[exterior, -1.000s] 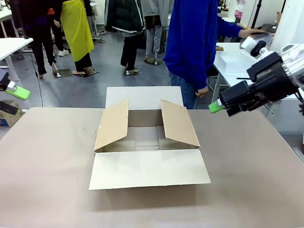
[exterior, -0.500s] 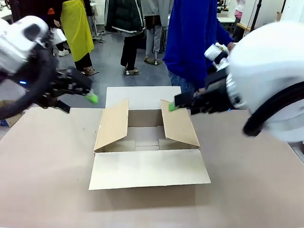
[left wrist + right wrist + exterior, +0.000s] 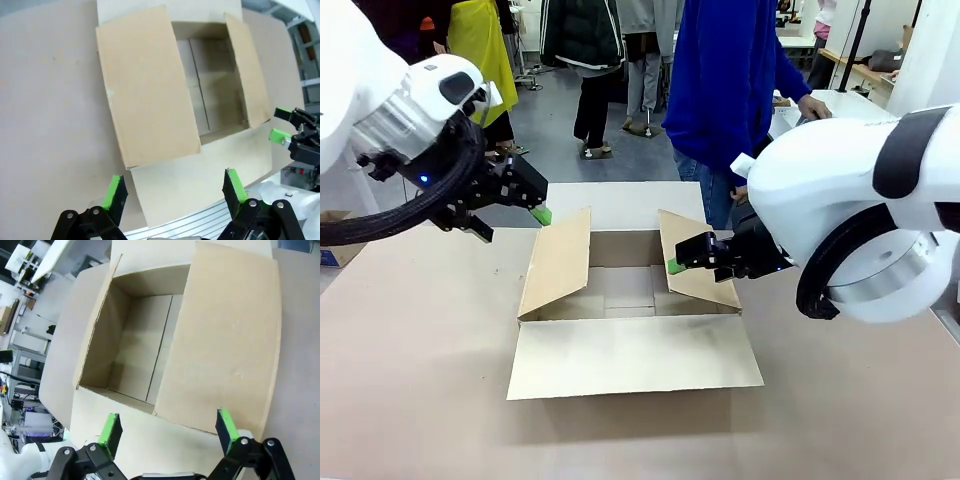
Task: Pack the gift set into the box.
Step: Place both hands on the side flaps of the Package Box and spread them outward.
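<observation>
The left end effector (image 3: 538, 211), spread wide and empty, hangs by the left flap of the box (image 3: 625, 355); the right end effector (image 3: 676, 265), equally wide, hovers over its right flap. The box sits open and unfilled on the counter (image 3: 410, 350). Both side flaps lean inward, so a descending finger could fold one shut or shove the box.

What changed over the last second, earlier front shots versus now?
Both arms swung inward toward the box. The left gripper is now by the top edge of the left flap, the right gripper over the right flap. Both are open, holding nothing. The box has not shifted; its flaps stand as before.
</observation>
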`<state>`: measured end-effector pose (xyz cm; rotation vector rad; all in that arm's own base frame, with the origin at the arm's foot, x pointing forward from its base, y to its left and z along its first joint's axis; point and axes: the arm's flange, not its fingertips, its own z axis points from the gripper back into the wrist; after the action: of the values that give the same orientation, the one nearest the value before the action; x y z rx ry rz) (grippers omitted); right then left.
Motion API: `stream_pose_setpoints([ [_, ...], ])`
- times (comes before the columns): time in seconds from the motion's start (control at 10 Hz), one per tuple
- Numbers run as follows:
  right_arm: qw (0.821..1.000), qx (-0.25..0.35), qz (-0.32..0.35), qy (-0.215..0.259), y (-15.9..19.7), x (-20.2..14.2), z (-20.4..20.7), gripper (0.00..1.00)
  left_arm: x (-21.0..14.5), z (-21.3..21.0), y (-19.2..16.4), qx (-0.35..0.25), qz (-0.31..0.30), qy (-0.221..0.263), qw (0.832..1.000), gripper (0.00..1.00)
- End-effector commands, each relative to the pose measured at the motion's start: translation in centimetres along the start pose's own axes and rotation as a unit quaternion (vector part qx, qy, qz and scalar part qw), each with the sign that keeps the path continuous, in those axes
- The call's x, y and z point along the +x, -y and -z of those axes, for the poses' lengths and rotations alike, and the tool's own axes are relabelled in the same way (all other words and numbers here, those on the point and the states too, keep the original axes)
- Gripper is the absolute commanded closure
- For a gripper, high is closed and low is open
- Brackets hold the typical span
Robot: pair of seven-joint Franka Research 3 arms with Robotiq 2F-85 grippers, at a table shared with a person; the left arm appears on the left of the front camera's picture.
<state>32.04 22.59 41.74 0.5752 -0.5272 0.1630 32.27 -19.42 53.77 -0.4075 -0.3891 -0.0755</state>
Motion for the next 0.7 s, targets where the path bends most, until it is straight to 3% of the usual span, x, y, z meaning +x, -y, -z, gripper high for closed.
stream_pose_setpoints([
  [0.0,1.000,-0.002,-0.003,0.008,-0.4,0.0,-0.1,0.00,0.1,0.8,0.0,0.003,0.000,-0.014,1.000,0.00],
  [0.2,1.000,-0.002,-0.003,0.008,-0.4,0.0,-0.1,0.00,2.6,3.7,4.6,0.074,0.020,-0.024,0.997,0.00],
  [0.4,1.000,-0.002,-0.003,0.008,-0.4,0.0,-0.1,0.00,6.3,7.0,9.5,0.188,-0.008,-0.013,0.982,0.00],
  [0.6,1.000,-0.002,-0.003,0.008,-0.4,0.0,-0.1,0.00,7.5,10.2,12.0,0.246,-0.008,-0.044,0.968,0.00],
])
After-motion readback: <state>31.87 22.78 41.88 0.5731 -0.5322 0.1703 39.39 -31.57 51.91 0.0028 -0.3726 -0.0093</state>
